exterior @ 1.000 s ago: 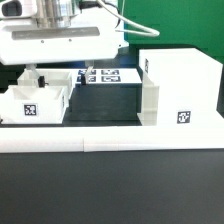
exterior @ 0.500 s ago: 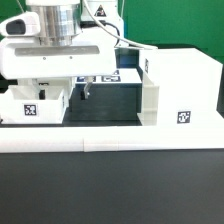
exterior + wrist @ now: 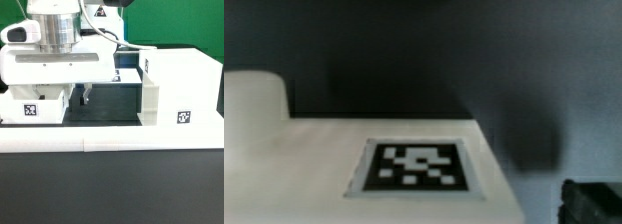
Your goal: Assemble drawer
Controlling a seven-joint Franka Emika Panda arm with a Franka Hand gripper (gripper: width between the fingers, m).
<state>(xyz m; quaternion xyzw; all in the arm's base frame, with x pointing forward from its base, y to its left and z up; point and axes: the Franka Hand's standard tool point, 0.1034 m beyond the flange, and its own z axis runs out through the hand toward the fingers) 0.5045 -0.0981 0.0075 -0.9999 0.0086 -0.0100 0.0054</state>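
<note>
The claw (image 3: 82, 97) hangs low under the arm's broad white wrist. One dark finger (image 3: 86, 96) shows just off the three o'clock edge of the small drawer box (image 3: 33, 106); the claw is still open, not clenched on that wall. In the wrist view a flat white tagged part (image 3: 331, 140) fills the near field over darkness, but which part it is cannot be told. In the exterior view the small drawer box, the task's moving piece, sits at about nine o'clock on the dark surface (image 3: 112, 106). The large cabinet shell (image 3: 185, 85) stands well apart at three o'clock, with its open side facing the gap between them. The marker board (image 3: 128, 73) peeks out at twelve o'clock behind the arm, and a white front rail (image 3: 110, 146) runs along six o'clock. As I judge it, the risk here is a poor hold on the box's thin wall. If the fingers land off-centre or only brush it, the box could tip or twist as it moves toward the shell. A skewed box would then jam against the shell's mouth rather than slide in.
</note>
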